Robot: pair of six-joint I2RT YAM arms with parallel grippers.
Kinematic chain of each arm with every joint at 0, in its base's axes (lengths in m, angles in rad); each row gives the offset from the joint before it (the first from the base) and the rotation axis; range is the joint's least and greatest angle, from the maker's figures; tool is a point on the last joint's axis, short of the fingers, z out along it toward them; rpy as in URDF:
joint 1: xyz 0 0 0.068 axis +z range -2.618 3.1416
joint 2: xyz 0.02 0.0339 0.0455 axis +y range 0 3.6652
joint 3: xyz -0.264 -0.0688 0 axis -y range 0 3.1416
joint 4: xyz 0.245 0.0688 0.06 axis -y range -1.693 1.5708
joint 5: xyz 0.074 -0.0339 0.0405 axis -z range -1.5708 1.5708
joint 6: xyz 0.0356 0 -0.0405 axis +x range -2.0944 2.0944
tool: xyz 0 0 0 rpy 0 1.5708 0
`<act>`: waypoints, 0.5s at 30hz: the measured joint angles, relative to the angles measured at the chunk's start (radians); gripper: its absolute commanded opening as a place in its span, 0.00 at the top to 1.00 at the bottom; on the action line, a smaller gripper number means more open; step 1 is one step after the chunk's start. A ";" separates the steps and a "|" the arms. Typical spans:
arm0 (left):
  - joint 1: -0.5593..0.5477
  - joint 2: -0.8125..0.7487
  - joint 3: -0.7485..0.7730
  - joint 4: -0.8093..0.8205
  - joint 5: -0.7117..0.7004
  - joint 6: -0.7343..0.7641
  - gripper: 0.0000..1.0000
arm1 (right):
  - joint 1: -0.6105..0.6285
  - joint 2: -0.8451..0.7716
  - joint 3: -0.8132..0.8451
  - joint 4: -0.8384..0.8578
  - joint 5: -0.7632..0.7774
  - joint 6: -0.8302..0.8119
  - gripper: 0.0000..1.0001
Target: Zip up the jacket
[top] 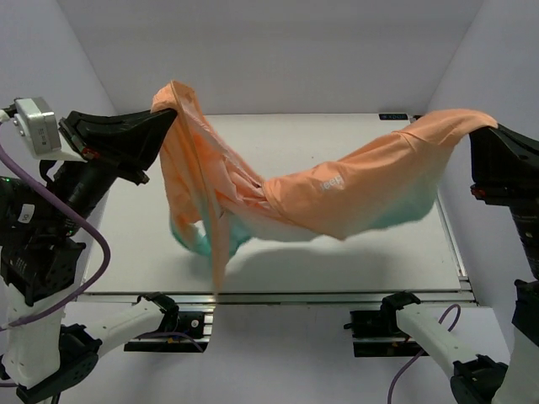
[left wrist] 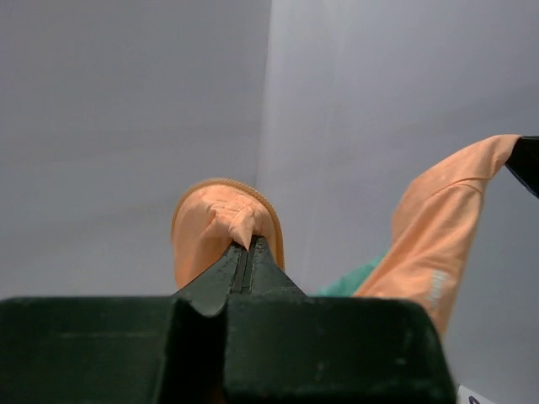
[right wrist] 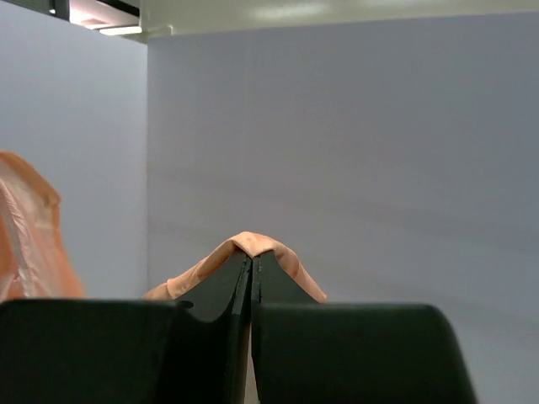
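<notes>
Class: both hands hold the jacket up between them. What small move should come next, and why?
Probably lower both together to spread the jacket on the table: left hand and right hand each pinch orange fabric, and it hangs twisted and sagging between them, zipper not laid out.

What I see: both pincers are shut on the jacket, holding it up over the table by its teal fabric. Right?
No: the wrist views show orange fabric pinched, not teal; left pincer and right pincer are shut on the jacket over the table.
</notes>
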 measured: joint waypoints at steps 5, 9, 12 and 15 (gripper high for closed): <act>0.000 0.037 0.058 0.000 -0.016 -0.001 1.00 | 0.000 0.012 0.022 0.002 0.017 0.009 1.00; -0.001 0.100 0.051 0.013 -0.124 -0.016 1.00 | 0.001 0.051 -0.060 0.019 0.107 0.016 1.00; 0.000 0.203 0.020 0.016 -0.244 -0.029 1.00 | 0.001 0.110 -0.200 0.045 0.207 0.019 1.00; 0.014 0.394 0.005 0.014 -0.353 -0.043 1.00 | 0.000 0.232 -0.344 0.079 0.302 0.023 1.00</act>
